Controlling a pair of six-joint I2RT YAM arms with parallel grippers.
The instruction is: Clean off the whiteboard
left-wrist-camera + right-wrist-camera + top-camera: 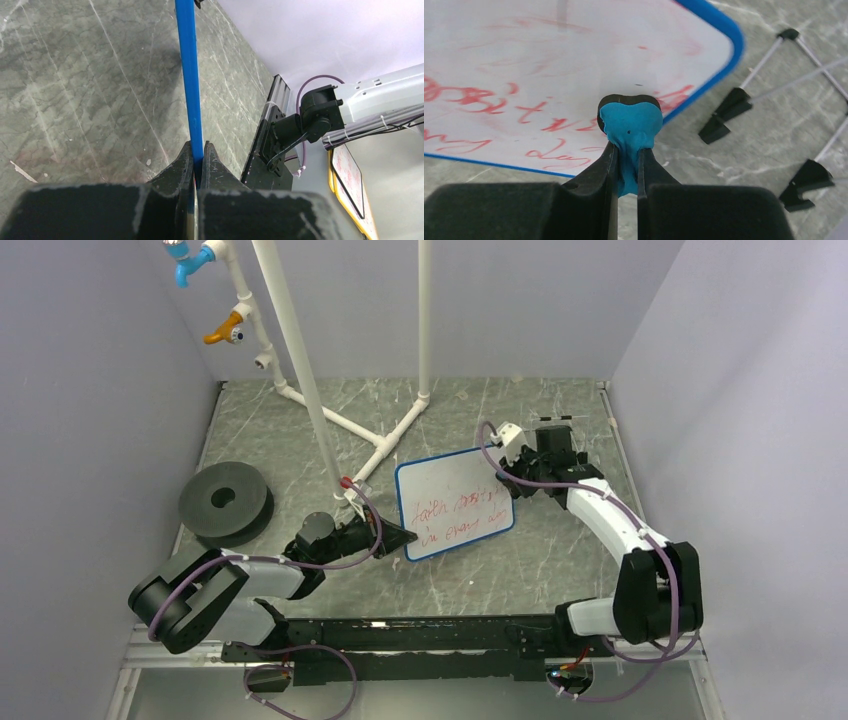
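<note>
Left tool (pixel 198 152) clenched on whiteboard (pixel 455 495) rim, near-left corner — right tool (pixel 626 157) grips blue eraser (pixel 630 120) at its far-right corner; red writing (pixel 469 92) shows.

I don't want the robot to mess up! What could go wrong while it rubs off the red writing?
1. The left claw pinches only the thin blue rim of the whiteboard, so a hard rub might twist the board or pull it loose.
2. The right claw holds the small blue eraser by one end; it could tilt or slip out.
3. The black wire stand lies close beside the board, so a wide swipe might bump it.
</note>
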